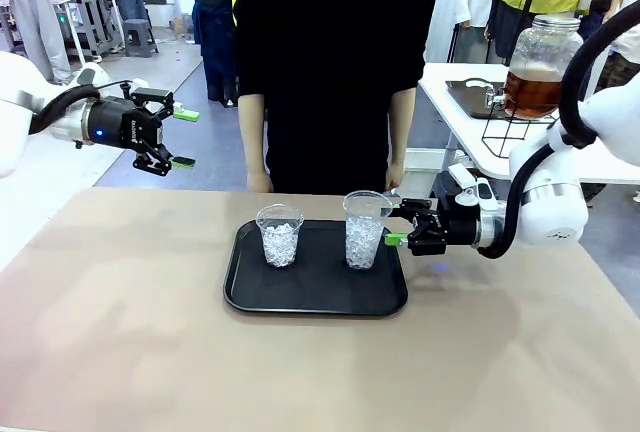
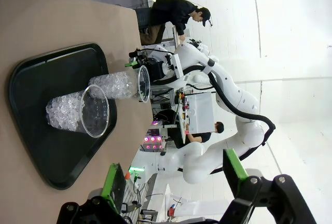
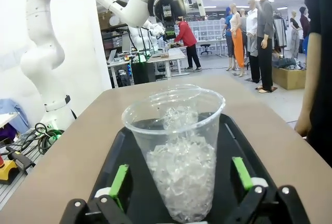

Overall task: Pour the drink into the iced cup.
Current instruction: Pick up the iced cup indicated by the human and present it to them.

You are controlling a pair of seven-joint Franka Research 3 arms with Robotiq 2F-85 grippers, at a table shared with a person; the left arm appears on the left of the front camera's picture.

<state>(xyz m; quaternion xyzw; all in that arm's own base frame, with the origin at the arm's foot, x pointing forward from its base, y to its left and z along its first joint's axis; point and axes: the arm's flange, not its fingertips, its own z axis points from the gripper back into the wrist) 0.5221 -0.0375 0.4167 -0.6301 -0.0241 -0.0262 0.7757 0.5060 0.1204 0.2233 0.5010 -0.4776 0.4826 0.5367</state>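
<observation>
The right gripper point(image 1: 397, 224) stands fully open at the right iced cup point(image 1: 363, 232) on the black tray point(image 1: 315, 307), fingers reaching either side of the cup wall without pressing it, so it holds nothing. The left gripper point(image 1: 184, 138) hangs wide open and empty, high over the far left of the counter point(image 1: 120, 342). The drink point(image 1: 532, 94) sits in a glass jar point(image 1: 545, 47) on a side table far right, well apart from both cups. Likely trouble: a hard squeeze could buckle the thin cup, or a pad catching it off-centre could tip it, scattering ice towards the left cup point(image 1: 279, 237)
</observation>
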